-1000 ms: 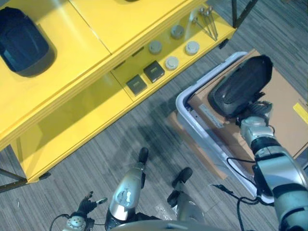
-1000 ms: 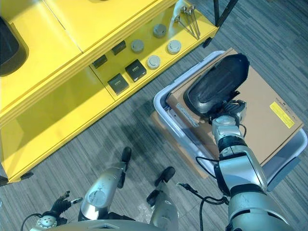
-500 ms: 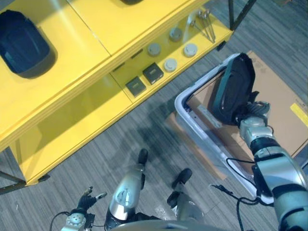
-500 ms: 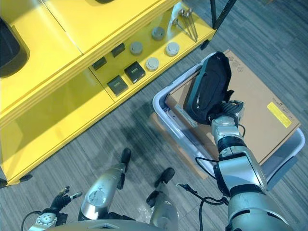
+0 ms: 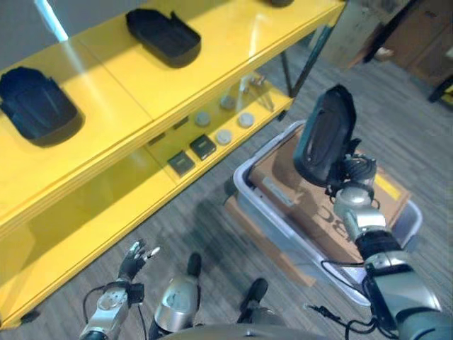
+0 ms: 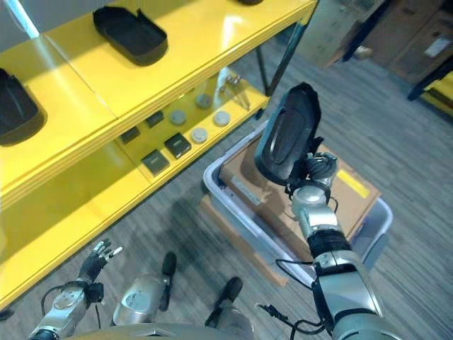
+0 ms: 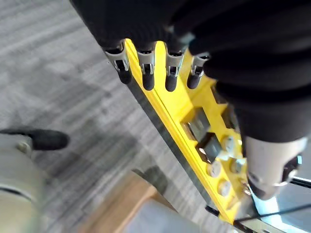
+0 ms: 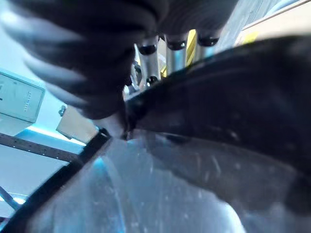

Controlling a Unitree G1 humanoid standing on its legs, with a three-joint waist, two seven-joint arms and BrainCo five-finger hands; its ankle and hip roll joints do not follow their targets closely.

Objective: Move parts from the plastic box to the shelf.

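Right hand (image 5: 352,172): gripping the lower edge of a black moulded part (image 5: 324,136), fingers (image 8: 176,56) curled over its rim, and holding it raised on edge above the plastic box.
Black moulded part: standing nearly upright in the air, its hollow face turning away from the yellow shelf, clear of the box below.
Plastic box (image 5: 272,231): a grey-white tub sitting on a cardboard base on the carpeted floor (image 5: 212,212) just beside the shelf, with a brown cardboard sheet (image 5: 279,166) lying inside it.
Yellow shelf (image 5: 120,99): two black parts are resting well apart on its top level, one near the robot's left (image 5: 32,106) and one further along (image 5: 163,35).
Lower level of the shelf: carrying small dark square blocks (image 5: 192,154) and round grey discs (image 5: 225,127) in a loose row.
Left hand (image 5: 134,256): hanging low over the floor near the shelf's lower edge, fingers (image 7: 146,75) spreading straight and relaxed, grasping nothing.
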